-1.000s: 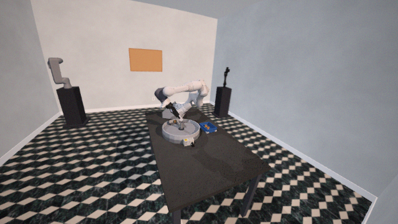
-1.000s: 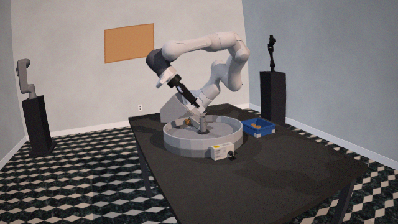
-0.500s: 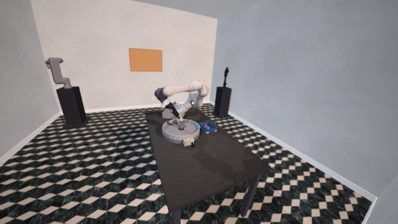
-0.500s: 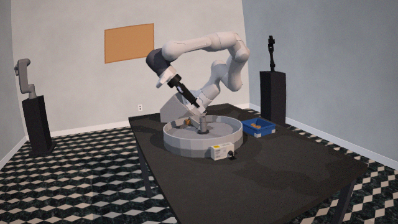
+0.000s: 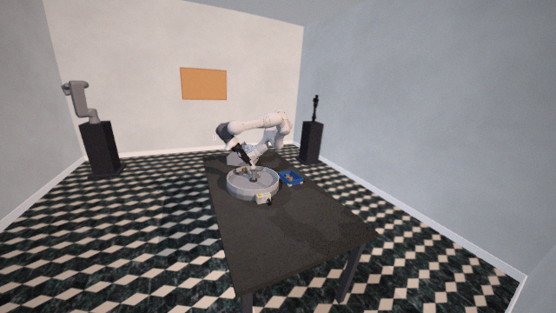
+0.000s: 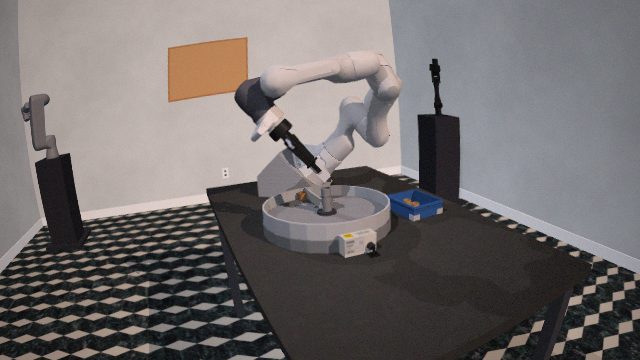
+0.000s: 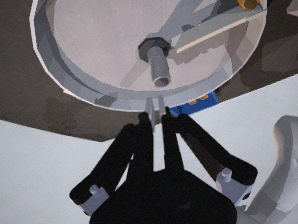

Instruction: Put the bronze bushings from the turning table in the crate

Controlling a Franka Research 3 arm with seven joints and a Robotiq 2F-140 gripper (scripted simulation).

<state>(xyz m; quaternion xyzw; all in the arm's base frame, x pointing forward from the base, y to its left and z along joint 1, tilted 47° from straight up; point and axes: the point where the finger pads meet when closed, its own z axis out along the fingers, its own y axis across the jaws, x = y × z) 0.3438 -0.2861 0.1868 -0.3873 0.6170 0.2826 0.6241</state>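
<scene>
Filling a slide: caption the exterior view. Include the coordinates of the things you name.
Robot gripper [image 6: 318, 171] [image 7: 156, 103] poised above the turning table [image 6: 320, 231] [image 7: 55, 82], blue crate [image 6: 426, 212] [image 7: 196, 107] of bronze pieces [image 6: 411, 202] [image 7: 203, 96] alongside.
</scene>
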